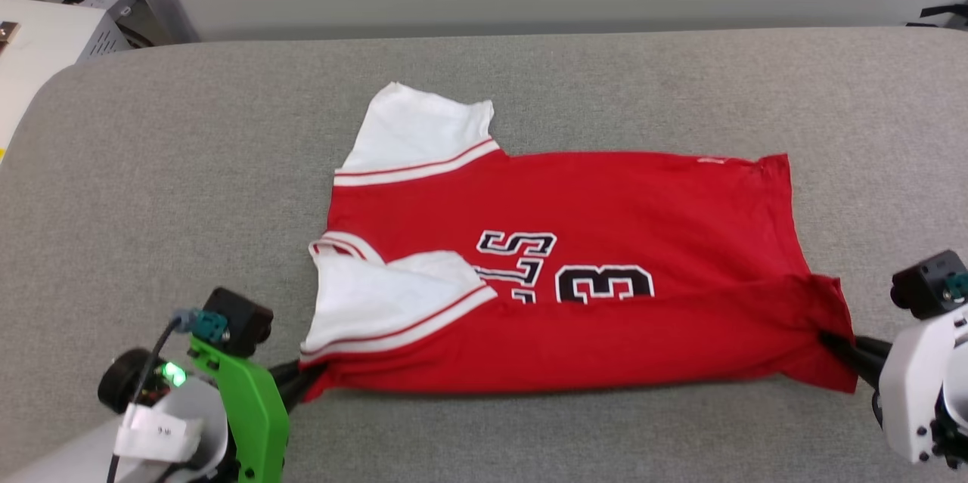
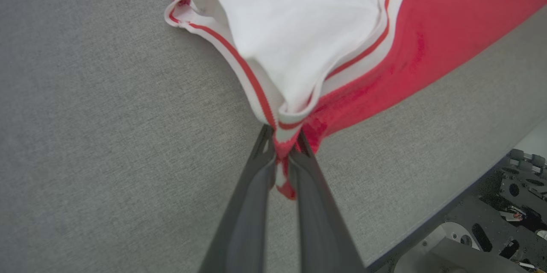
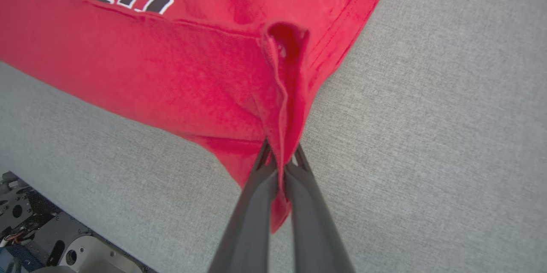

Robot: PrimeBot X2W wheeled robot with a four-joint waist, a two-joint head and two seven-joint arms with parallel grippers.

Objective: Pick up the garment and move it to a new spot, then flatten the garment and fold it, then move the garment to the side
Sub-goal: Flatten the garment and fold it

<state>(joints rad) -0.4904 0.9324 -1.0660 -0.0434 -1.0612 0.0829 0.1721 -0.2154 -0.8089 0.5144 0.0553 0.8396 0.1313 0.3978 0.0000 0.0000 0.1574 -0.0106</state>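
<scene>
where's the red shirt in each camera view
head view: garment centre, near corners pinched
left wrist view: garment top, white sleeve in left gripper
right wrist view: garment upper left, pinched by right gripper
shared landmark: grey fabric surface under it

The garment was soft, matt knit cloth. The table was covered in coarse grey woven fabric, also matt. The left gripper and right gripper had smooth, dull dark fingers, plastic by the look.
</scene>
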